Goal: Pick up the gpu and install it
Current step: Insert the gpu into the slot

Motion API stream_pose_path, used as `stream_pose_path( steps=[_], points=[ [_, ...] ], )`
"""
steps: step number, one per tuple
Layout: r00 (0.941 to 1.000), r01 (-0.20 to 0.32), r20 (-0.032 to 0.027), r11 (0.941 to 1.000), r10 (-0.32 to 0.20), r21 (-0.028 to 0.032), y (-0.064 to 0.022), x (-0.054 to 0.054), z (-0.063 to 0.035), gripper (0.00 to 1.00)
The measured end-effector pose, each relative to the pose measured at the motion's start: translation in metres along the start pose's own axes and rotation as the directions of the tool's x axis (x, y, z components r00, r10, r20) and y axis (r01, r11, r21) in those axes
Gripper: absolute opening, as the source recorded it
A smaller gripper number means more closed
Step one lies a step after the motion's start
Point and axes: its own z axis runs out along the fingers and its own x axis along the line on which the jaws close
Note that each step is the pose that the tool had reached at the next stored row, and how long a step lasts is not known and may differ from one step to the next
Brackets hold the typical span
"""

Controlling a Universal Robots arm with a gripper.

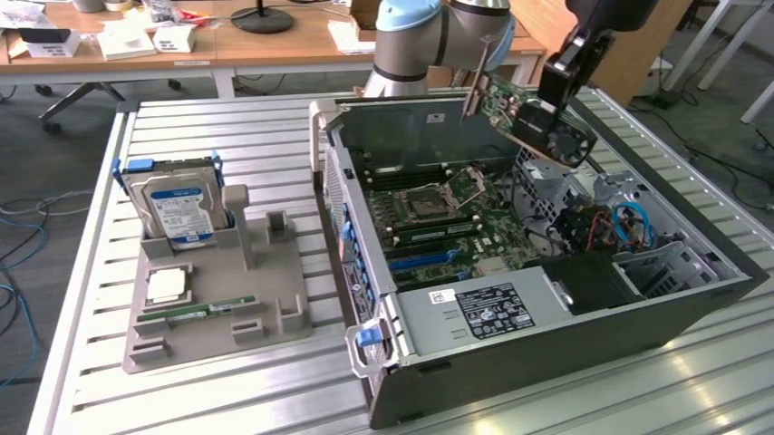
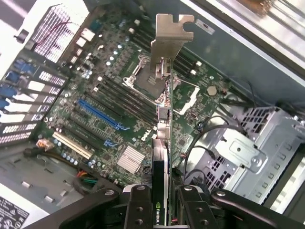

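Gripper [image 2: 164, 198] is clamped on the gpu [image 2: 167, 52], holding it tilted over the open case [image 1: 545, 358]. Motherboard [image 2: 109, 95] sits right underneath, with drive cage [image 2: 248, 143] and cables [image 1: 632, 222] crowding beside it.

gpu [image 1: 527, 118] is up in the air over the open case [image 1: 520, 353], near its far wall. it's tilted: the bracket end sits higher, the fan end lower. green board, black cooler with a round fan, and a silvery metal bracket on the end toward the exterior view's left. in the wrist view the gpu [image 2: 162, 157] is edge-on with the bracket pointing away from the camera. it's above the motherboard [image 2: 95, 100], clear of it and not seated in any slot. gripper [image 2: 164, 202] fingers pinch it from both sides at the end opposite the bracket.
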Motion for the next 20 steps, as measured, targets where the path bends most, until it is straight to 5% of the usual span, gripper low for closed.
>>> stream_pose_path(
  steps=[5, 10, 14, 20],
  points=[
    [0.9958, 0.091, -0.0052, 0.9958, -0.091, -0.0023, 0.0, 0.0, 0.0003, 0.26],
    [0.9834, 0.181, -0.0103, 0.9834, -0.181, -0.0049, 0.0, 0.0, 0.0004, 0.26],
    [0.9677, 0.252, -0.014, 0.9678, -0.252, -0.0073, 0.0, 0.0, 0.0005, 0.26],
    [0.9345, 0.355, -0.0193, 0.9347, -0.355, -0.0115, 0.0, 0.0, 0.0006, 0.26]
  ],
)
